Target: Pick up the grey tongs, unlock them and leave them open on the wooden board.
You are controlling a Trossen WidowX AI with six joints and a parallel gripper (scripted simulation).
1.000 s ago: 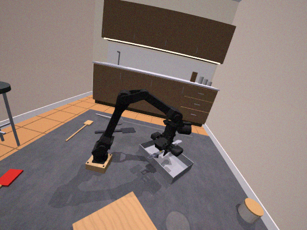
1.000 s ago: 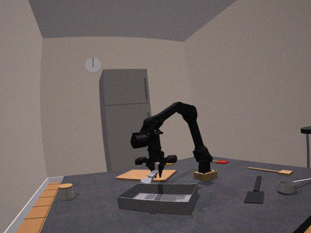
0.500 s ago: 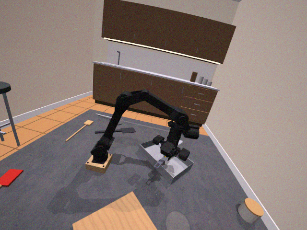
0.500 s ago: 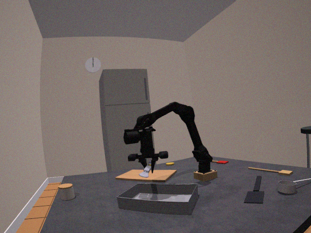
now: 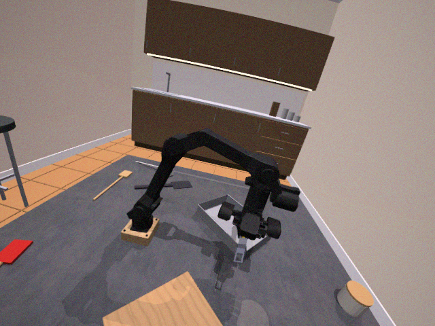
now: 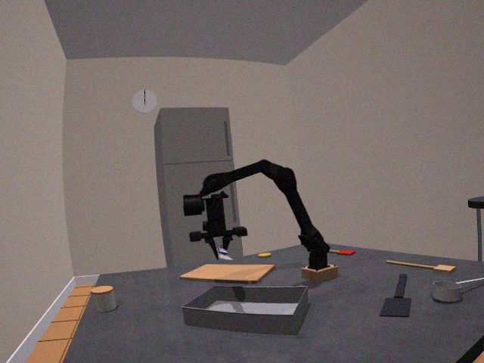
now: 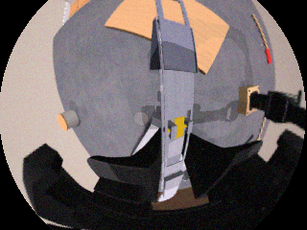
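The gripper [image 5: 242,237] [image 6: 221,252] [image 7: 176,139] points down and is shut on the grey tongs. The tongs [image 5: 240,253] [image 6: 224,252] [image 7: 178,91] are off the tin and held in the air; in the wrist view they run up between the fingers, with a yellow piece [image 7: 180,126] just above the fingertips. Their two arms look close together; whether the lock is released cannot be told. The roasting tin [image 5: 215,203] [image 6: 242,322] stands on the rug, partly behind the gripper in the top view. The wooden board [image 5: 158,305] [image 6: 231,272] [image 7: 129,15] lies flat, away from the tongs.
A lidded canister [image 5: 355,299] [image 6: 103,300] [image 7: 71,119] stands near the rug edge. On the arm's other side lie a dark spatula [image 5: 182,184] [image 6: 395,306], a wooden spatula [image 5: 112,184] and a red-headed spatula [image 5: 15,250] [image 6: 346,252]. A saucepan [image 6: 446,291] stands beyond the dark spatula.
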